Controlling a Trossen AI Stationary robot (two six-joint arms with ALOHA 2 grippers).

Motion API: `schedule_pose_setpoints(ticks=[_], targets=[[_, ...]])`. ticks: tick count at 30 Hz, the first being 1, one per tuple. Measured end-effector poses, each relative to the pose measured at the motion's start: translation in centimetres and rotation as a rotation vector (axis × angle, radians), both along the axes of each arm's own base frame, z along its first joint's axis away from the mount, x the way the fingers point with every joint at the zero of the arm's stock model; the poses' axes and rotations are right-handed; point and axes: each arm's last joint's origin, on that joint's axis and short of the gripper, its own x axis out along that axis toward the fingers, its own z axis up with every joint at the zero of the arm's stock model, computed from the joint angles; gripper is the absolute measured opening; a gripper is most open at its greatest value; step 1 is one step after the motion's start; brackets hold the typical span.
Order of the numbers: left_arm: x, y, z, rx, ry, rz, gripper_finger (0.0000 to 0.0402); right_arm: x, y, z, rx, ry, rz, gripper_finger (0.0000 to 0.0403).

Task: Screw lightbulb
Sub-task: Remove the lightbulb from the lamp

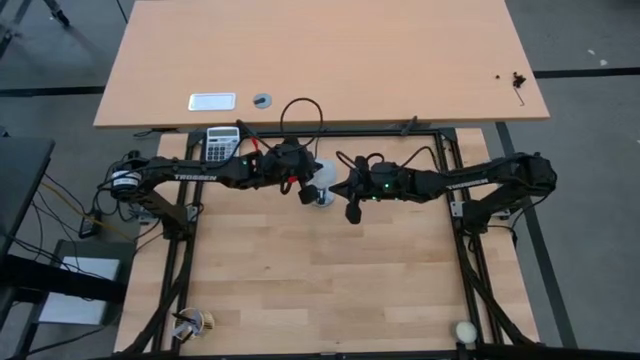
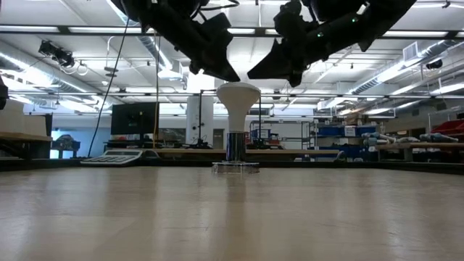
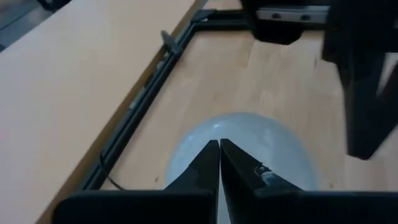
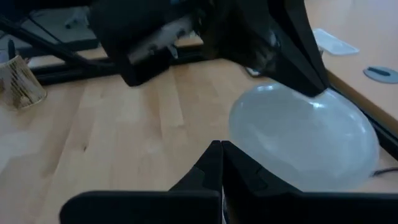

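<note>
Above the upright lightbulb (image 2: 238, 98), both closed hands hover just clear.

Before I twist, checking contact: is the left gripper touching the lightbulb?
Cannot tell: in the low view the left gripper meets the lightbulb dome's edge, with no plain gap or contact.

Overhead view. Both arms reach in from the side edges of the surface (image 1: 300, 280) and meet near the middle of its far edge. The bulb (image 1: 322, 180) stands between them, its white dome only partly visible. The left claw (image 1: 305, 190) lies at the bulb's left side, the right claw (image 1: 352, 208) just off its right side. A calculator (image 1: 222, 144) sits near the far-left corner, a cream ball (image 1: 465, 331) at the near-right corner, a small cup (image 1: 205, 321) at the near-left corner.
</note>
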Motion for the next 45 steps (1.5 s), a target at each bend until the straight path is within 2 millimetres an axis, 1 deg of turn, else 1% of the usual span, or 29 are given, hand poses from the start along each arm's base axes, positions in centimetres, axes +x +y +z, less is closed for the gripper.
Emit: schedule_pose_setpoints(ticks=[4,7,10,19,24,31,34,36,39,42,45], targets=[[-0.2,0.0,-0.4,-0.017,0.019,0.009,0.0019,0.5,-0.2,-0.7,0.005,0.004,-0.007,0.0011],[-0.3,-0.1,-0.5,-0.026,0.038,0.011,0.0019,0.6,-0.9,-1.4,0.012,0.033,-0.028,0.0011],[-0.4,0.0,-0.6,-0.027,0.047,0.019,0.0019,0.6,-1.5,-1.5,0.021,0.033,-0.054,0.0011],[-0.5,0.0,-0.7,-0.03,0.07,0.03,0.0018,0.2,-2.7,-1.3,0.017,0.031,-0.108,0.0011],[-0.5,-0.3,-0.7,-0.038,0.074,0.031,0.0018,-0.1,-3.8,-1.2,0.028,0.025,-0.165,0.0011],[-0.3,-0.9,-0.7,-0.064,0.066,-0.014,0.0018,-0.7,-6.0,-1.2,0.031,0.019,-0.253,0.0011],[-0.4,-0.8,-0.8,-0.064,0.07,-0.011,0.0018,-1.2,-6.2,-0.6,0.021,0.016,-0.261,0.0012],[-0.4,-0.8,-0.8,-0.061,0.071,-0.007,0.0018,-1.6,-5.9,0.3,0.016,-0.009,-0.253,0.0013],[-0.4,-0.8,-0.8,-0.06,0.071,-0.007,0.0018,-1.8,-4.3,1.5,0.021,-0.044,-0.149,0.0012],[-0.4,-0.8,-0.8,-0.055,0.073,-0.007,0.0018,-1.5,-2.4,1.8,0.034,-0.052,-0.039,0.0012],[-0.4,-0.8,-0.8,-0.053,0.071,-0.004,0.0018,-1.2,-0.7,1.7,0.035,-0.047,0.02,0.0013]])
